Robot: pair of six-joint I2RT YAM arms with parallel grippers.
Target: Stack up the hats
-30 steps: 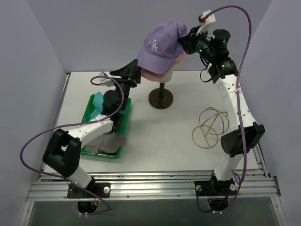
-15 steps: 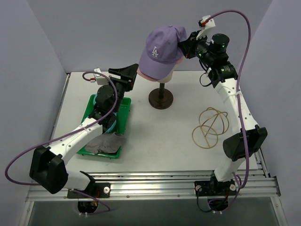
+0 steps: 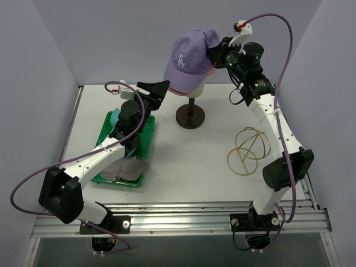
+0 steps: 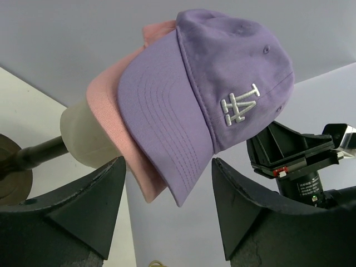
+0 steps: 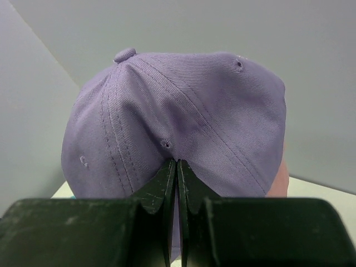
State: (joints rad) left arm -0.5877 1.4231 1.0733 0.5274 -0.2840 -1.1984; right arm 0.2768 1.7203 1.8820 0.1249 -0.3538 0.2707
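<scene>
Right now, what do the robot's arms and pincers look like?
The left arm and right arm are white tubes with chunky black joints. A purple cable loops off each. The left pincer and right pincer have black wedge-shaped fingers.

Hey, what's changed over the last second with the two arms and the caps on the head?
The left arm swung its elbow outward, and the left gripper opened wider, empty, aimed at the brims. The right gripper, pinching the back of the purple cap, shifted slightly toward the head, tipping the brim a little lower. Unchanged: pink cap underneath, teal hat and grey hat in the tray.
</scene>
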